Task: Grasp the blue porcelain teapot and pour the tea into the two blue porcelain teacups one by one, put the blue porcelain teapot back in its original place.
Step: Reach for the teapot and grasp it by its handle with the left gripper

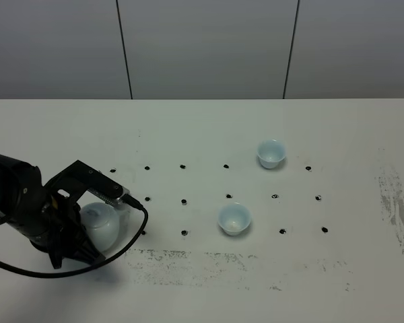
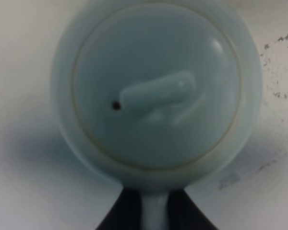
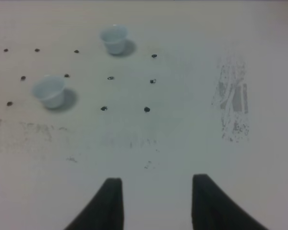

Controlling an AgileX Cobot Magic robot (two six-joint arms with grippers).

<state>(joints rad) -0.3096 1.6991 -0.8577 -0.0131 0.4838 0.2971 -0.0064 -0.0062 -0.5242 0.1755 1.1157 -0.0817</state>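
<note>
Pinching: left hand (image 2: 156, 214) clamps teapot (image 2: 153, 129) by its handle
Right hand (image 3: 156, 201): spread above surface (image 3: 182, 139)
Far cup (image 1: 271, 153), near cup (image 1: 234, 219): upright, well apart

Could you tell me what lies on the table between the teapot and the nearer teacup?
Only bare table with a few small black dots, seen in the exterior high view.

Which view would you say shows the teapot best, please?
The left wrist view: the teapot fills it, lid and knob clear. Exterior high shows it small, half hidden behind the left arm; right wrist misses it.
</note>
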